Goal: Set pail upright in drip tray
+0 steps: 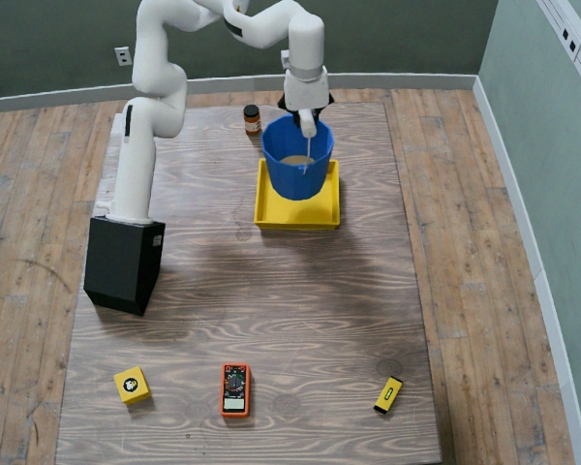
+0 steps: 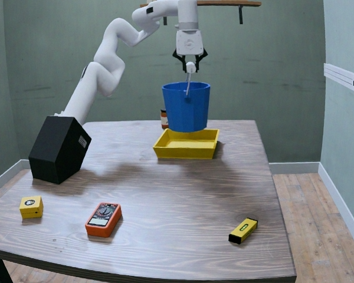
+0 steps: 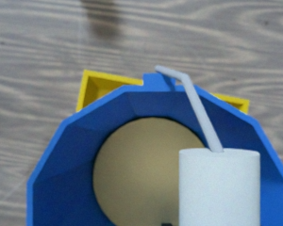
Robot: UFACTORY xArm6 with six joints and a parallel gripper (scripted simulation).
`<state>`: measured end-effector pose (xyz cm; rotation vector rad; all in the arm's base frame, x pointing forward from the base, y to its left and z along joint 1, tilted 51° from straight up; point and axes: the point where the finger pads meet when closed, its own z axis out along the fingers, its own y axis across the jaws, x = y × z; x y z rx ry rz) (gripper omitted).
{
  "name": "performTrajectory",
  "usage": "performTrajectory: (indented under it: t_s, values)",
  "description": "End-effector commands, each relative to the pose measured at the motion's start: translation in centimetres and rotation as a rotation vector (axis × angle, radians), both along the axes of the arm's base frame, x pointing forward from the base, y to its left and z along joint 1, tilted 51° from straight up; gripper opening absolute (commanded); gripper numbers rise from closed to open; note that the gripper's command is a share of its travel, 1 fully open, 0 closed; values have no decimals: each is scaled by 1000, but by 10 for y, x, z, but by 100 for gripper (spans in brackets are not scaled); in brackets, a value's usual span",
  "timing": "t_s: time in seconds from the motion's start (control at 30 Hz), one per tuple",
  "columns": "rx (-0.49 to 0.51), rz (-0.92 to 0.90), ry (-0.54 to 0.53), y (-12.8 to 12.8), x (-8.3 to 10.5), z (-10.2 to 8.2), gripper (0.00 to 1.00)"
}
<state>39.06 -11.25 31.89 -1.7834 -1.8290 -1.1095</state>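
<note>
A blue pail hangs upright from its thin grey wire handle, whose white cylindrical grip is between my fingers. My gripper is shut on that grip, straight above the pail. The pail hangs over the far part of the yellow drip tray, its base still above the tray's rim and clear of the floor. In the top view the pail covers the back of the tray. The wrist view looks down into the pail at its tan bottom, with tray corners showing behind it.
A small jar with a dark lid stands just behind the tray to the left. The arm's black base box is at the left. Near the front edge lie a yellow cube, an orange multimeter and a yellow level.
</note>
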Motion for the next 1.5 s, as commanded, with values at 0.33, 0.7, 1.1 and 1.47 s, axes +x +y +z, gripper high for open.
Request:
performTrajectory:
  t_s: [0.33, 0.7, 1.1, 1.47]
  values:
    - [-2, -2, -2, -1, 0, 1, 0]
    - [-2, -2, -2, 1, 1, -1, 0]
    - [-2, -2, -2, 5, 3, -5, 0]
    - [-2, -2, -3, 11, 5, -10, 0]
